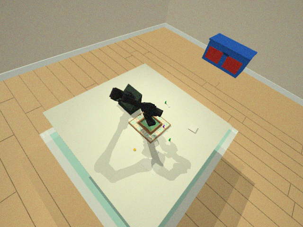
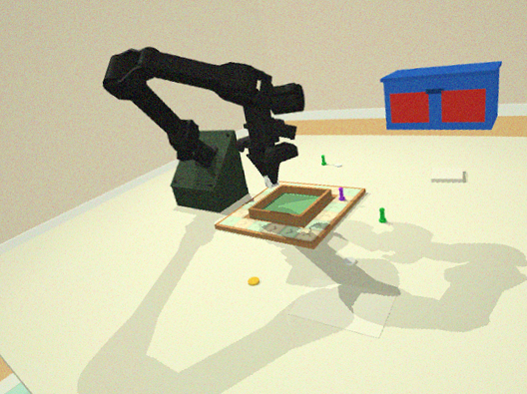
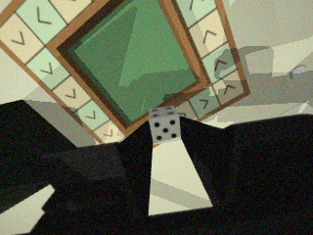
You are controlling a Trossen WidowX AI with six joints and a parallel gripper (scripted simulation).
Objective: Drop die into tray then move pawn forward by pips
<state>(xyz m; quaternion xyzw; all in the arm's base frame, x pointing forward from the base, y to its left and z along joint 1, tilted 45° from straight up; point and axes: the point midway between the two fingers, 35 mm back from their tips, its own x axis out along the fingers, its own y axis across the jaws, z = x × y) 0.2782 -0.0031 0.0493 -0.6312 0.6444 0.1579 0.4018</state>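
My gripper [image 3: 163,122] [image 2: 268,181] [image 1: 150,122] is shut on the white die [image 3: 164,125] [image 2: 268,181] and holds it in the air over the board's back part, at the edge of the green dice tray [image 3: 132,64] [image 2: 290,203]. The board [image 2: 348,203] [image 1: 137,128] [image 3: 29,36] has a ring of pale squares with arrows inside a brown border. A purple pawn [image 2: 341,194] [image 1: 163,126] stands on a square on the board's right side. The die's top face is readable while it is held.
Two green pawns [image 2: 382,215] [image 2: 323,159] [image 1: 169,139] [image 1: 165,101] stand on the table off the board. A yellow disc [image 2: 252,281] [image 1: 134,149] lies in front. A white block [image 2: 448,176] [image 1: 192,128] lies to the right. The arm's dark base [image 2: 208,180] stands behind the board. A blue cabinet [image 2: 443,98] is far off.
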